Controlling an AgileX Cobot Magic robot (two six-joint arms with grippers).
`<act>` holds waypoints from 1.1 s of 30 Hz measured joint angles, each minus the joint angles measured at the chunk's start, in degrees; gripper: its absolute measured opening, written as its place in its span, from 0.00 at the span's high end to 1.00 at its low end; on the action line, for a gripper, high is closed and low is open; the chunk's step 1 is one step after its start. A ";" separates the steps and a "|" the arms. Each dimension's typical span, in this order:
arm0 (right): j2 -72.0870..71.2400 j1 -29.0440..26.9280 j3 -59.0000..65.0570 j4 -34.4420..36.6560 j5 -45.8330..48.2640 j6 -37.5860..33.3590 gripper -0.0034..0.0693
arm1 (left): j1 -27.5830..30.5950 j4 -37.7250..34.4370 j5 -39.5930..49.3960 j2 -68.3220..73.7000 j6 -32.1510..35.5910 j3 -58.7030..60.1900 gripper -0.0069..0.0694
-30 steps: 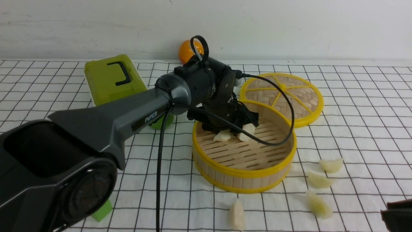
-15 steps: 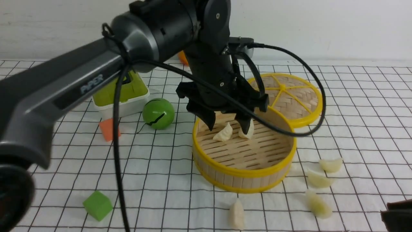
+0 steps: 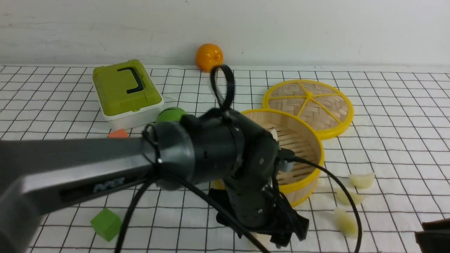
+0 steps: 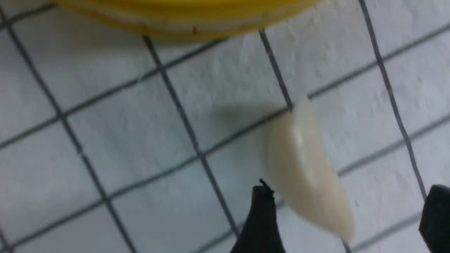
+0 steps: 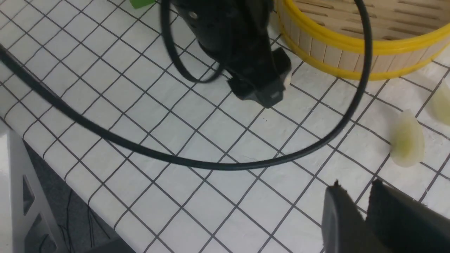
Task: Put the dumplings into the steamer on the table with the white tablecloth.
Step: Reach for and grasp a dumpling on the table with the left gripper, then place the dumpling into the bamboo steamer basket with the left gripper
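The steamer (image 3: 305, 168) stands mid-table on the white tablecloth (image 3: 393, 133); my left arm hides most of its floor, and one dumpling (image 3: 274, 133) peeks out inside. My left gripper (image 3: 281, 233) is low in front of the steamer. In the left wrist view it (image 4: 348, 188) is open, with a cream dumpling (image 4: 302, 165) lying on the cloth between its fingers, nearer one finger (image 4: 262, 214). Three more dumplings (image 3: 362, 180) (image 3: 346, 197) (image 3: 346, 223) lie right of the steamer. My right gripper (image 5: 357, 188) is part open and empty above the cloth, near a dumpling (image 5: 407, 140).
The flat bamboo lid (image 3: 309, 105) lies behind the steamer. A green box (image 3: 123, 88), an orange ball (image 3: 209, 56), a green ball (image 3: 170, 114), an orange cube (image 3: 117, 133) and a green cube (image 3: 105, 223) are on the left. The table's near edge (image 5: 52, 165) shows in the right wrist view.
My left gripper rose out of the steamer, leaving two dumplings inside, then swung to the near side and came down open over the dumpling in front of the steamer. The right arm stayed put.
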 joint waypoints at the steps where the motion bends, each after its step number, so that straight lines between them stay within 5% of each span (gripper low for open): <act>1: 0.00 0.00 0.00 0.05 0.00 0.00 0.78 | -0.13 1.12 -2.12 1.26 -1.05 0.00 0.18; 7: 0.00 0.00 0.00 0.43 0.00 0.00 0.78 | -0.19 7.15 -7.09 6.57 -7.85 -0.12 0.24; 13: 0.00 0.00 0.00 0.43 0.00 0.00 0.78 | -0.13 7.48 -3.55 6.40 -6.85 -1.81 0.63; 21: 0.00 0.00 0.00 0.43 -0.56 0.00 0.78 | 1.48 7.25 4.21 1.42 1.50 -19.65 0.62; 33: 0.00 0.00 0.00 0.43 -0.42 0.00 0.77 | 9.68 6.07 6.51 15.83 0.31 -28.68 0.62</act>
